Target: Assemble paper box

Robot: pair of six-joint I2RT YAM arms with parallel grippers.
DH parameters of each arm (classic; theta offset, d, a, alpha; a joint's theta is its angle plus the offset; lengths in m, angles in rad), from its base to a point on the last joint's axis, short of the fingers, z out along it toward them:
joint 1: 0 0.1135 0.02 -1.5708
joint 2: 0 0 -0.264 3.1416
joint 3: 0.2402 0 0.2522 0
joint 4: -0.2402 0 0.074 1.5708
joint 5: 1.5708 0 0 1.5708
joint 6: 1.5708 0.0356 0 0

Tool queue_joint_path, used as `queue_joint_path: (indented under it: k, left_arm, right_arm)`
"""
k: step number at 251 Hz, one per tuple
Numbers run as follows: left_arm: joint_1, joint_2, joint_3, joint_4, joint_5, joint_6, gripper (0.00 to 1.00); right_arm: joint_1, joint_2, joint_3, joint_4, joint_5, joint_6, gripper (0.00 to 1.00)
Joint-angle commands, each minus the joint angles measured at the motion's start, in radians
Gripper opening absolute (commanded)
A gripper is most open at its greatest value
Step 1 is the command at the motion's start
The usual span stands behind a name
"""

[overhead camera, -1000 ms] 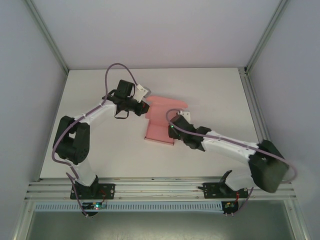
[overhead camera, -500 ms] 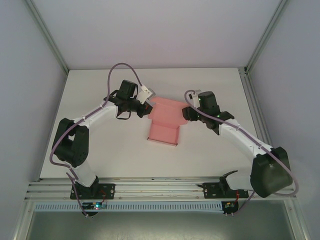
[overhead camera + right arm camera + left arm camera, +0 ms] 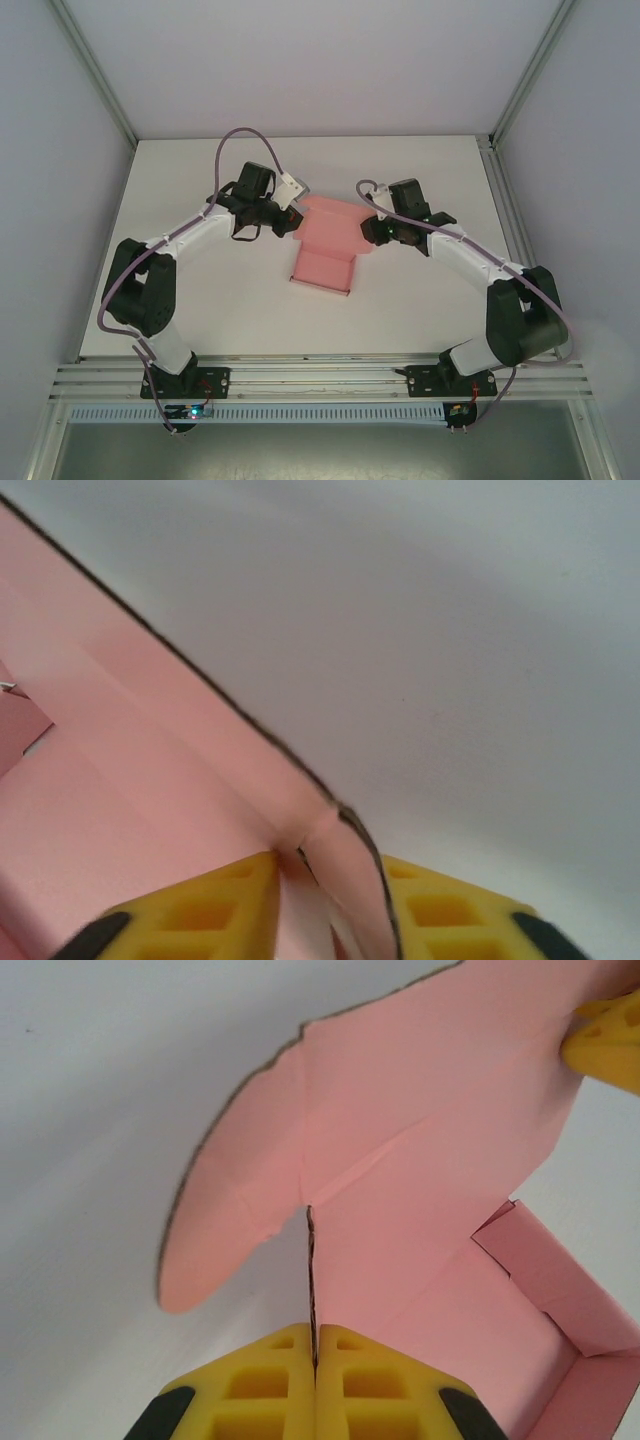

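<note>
Pink paper box (image 3: 330, 240) mid-tabletop (image 3: 440, 170), gripped from both sides.
Box partly folded, one end wall raised. The left claw (image 3: 314, 1345) is pressed together on the card's left edge; the right claw (image 3: 330, 870) pinches a curled flap on the right edge.

The left hand (image 3: 314, 1370) is pinching an edge of the paper box (image 3: 420, 1150) between its yellow fingers (image 3: 260, 1390). The card is spreading ahead over the white surface (image 3: 100, 1110), a rounded flap (image 3: 225, 1220) extending left.

White arms (image 3: 185, 232) with black joints (image 3: 140, 296), purple cables (image 3: 236, 131), yellow end effector pads (image 3: 265, 1385).
</note>
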Motion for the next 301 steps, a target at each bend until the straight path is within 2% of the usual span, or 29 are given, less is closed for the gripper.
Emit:
queue_joint_path:
  k: [1,22,47,75,108,129,147,168,225,301]
  left_arm:
    - [-0.018,-0.033,-0.01,0.004,-0.007,-0.004,0.0]
    - [-0.023,-0.042,-0.012,0.012,0.003,-0.046,0.0]
    - [-0.05,-0.068,-0.045,0.096,-0.047,-0.131,0.0]
    - [-0.097,-0.103,-0.07,0.183,-0.176,-0.256,0.0]
    - [-0.175,-0.125,-0.079,0.242,-0.455,-0.359,0.0]
    - [-0.206,-0.108,-0.068,0.27,-0.53,-0.402,0.0]
    - [-0.222,-0.087,-0.084,0.337,-0.508,-0.421,0.0]
    - [-0.234,-0.06,-0.086,0.386,-0.484,-0.451,0.0]
    - [-0.245,0.019,-0.048,0.421,-0.583,-0.548,0.0]
    - [-0.249,0.026,-0.099,0.467,-0.557,-0.57,0.0]
  right_arm:
    - [0.002,0.012,0.033,-0.029,-0.061,0.004,0.16]
    - [0.019,0.002,0.035,-0.039,-0.018,0.042,0.08]
    - [0.087,-0.03,0.042,-0.039,0.14,0.1,0.05]
    - [0.175,-0.076,0.068,-0.02,0.325,0.197,0.04]
    - [0.269,-0.123,0.036,0.114,0.524,0.316,0.03]
    - [0.339,-0.124,0.009,0.202,0.638,0.323,0.03]
    - [0.379,-0.113,-0.025,0.29,0.715,0.336,0.05]
    - [0.393,-0.084,-0.048,0.369,0.721,0.367,0.05]
    - [0.415,0.026,-0.065,0.522,0.895,0.428,0.07]
    - [0.434,0.162,-0.024,0.542,0.971,0.496,0.08]
